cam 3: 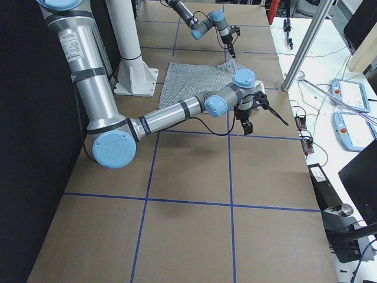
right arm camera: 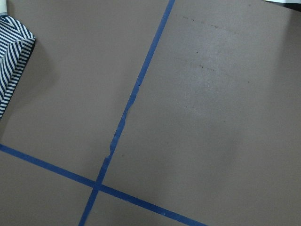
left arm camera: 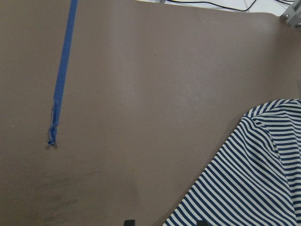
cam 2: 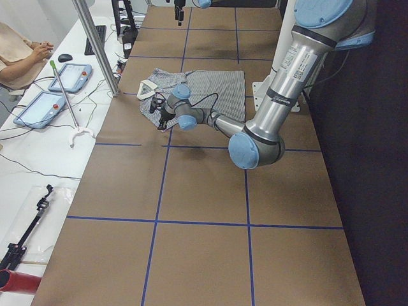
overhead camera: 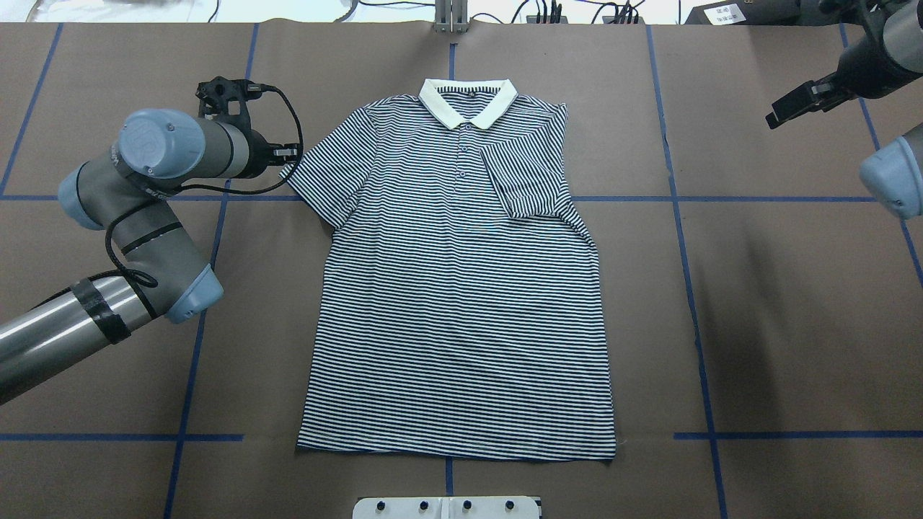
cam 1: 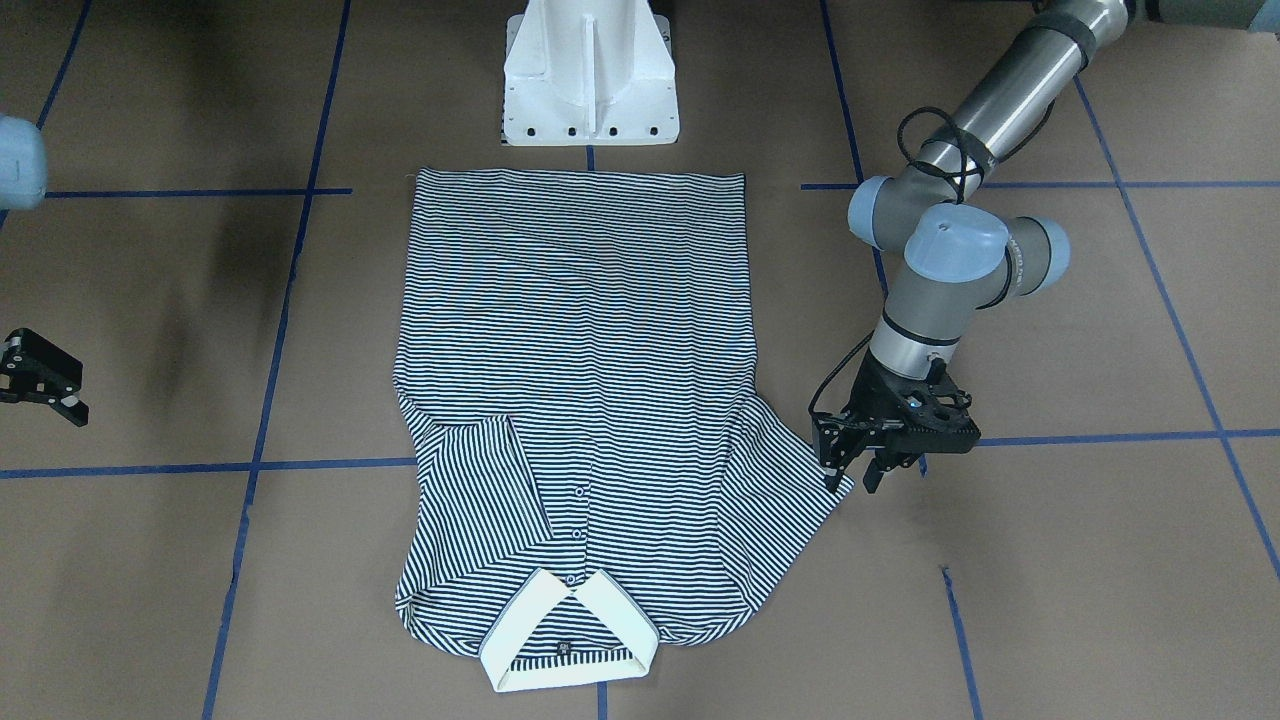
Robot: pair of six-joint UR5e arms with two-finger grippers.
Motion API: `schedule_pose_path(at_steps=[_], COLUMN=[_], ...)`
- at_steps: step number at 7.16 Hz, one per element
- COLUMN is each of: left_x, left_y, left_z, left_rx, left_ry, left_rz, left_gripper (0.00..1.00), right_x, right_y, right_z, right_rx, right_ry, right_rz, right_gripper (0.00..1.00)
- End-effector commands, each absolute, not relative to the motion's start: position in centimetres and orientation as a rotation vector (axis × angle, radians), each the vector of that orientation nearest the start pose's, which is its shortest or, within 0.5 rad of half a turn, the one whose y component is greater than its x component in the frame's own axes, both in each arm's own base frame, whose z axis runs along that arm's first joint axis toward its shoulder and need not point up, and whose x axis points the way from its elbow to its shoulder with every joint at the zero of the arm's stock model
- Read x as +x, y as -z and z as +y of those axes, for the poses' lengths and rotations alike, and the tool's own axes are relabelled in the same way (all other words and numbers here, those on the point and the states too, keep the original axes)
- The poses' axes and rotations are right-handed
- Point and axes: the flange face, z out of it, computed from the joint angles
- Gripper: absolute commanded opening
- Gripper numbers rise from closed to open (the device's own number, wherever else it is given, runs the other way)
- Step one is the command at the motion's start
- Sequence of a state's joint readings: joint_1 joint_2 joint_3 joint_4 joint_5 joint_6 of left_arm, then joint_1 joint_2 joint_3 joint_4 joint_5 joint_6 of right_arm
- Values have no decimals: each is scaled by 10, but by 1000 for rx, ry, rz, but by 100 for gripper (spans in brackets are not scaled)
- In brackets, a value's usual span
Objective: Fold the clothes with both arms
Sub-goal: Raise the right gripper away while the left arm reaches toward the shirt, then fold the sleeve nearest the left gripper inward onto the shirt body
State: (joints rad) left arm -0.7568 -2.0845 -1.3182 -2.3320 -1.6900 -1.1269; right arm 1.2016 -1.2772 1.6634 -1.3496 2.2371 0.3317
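The striped polo shirt [cam 1: 580, 330] [overhead camera: 461, 303] lies flat and face up on the brown table, its cream collar [overhead camera: 469, 101] on the side far from the robot. One sleeve [overhead camera: 526, 180] is folded in over the chest. The other sleeve [overhead camera: 324, 180] lies spread out. My left gripper [cam 1: 850, 480] is open at that sleeve's tip, low over the table. In the left wrist view the striped sleeve edge [left arm camera: 244, 179] lies between its fingertips. My right gripper [cam 1: 80, 397] [overhead camera: 775, 119] hovers open and empty, well off to the shirt's other side. A shirt corner [right arm camera: 11, 61] shows in its wrist view.
The white pedestal base [cam 1: 590, 80] stands just behind the shirt's hem. Blue tape lines [overhead camera: 757, 198] cross the brown table cover [cam 1: 1050, 580]. A side bench with tablets [cam 2: 44, 105] and cables runs past the collar end, with a seated person [cam 2: 19, 57] there.
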Motion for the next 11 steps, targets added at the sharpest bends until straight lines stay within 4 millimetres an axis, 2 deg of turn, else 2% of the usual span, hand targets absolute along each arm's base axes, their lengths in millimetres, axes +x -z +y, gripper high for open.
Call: schedule_pose_path(at_steps=[1, 2, 5, 6, 8, 9, 10, 11], left_x=[452, 455, 459, 462, 469, 468, 468, 474], left_y=[-406, -415, -412, -410, -406, -404, -393, -369], left_z=[-583, -584, -583, -582, -578, -578, -577, -582], left_rx=[490, 481, 482, 483, 491, 493, 502, 498], left_ry=[220, 219, 213, 210, 206, 205, 202, 201], left_rz=[885, 871, 873, 876, 881, 884, 898, 895], left_gripper=[54, 54, 53, 39, 0, 0, 0, 0], right_x=[-154, -154, -154, -154, -154, -155, -154, -154], right_y=[-430, -429, -430, -430, -430, -430, -430, -430], right_z=[-598, -597, -597, -597, -597, -598, -598, -598], right_rx=[328, 328, 328, 328, 328, 326, 327, 328], right_ry=[239, 239, 240, 240, 240, 240, 238, 238], right_rz=[-806, -807, -806, -806, -806, -806, -805, -806], right_gripper=[100, 100, 100, 100, 100, 100, 100, 100])
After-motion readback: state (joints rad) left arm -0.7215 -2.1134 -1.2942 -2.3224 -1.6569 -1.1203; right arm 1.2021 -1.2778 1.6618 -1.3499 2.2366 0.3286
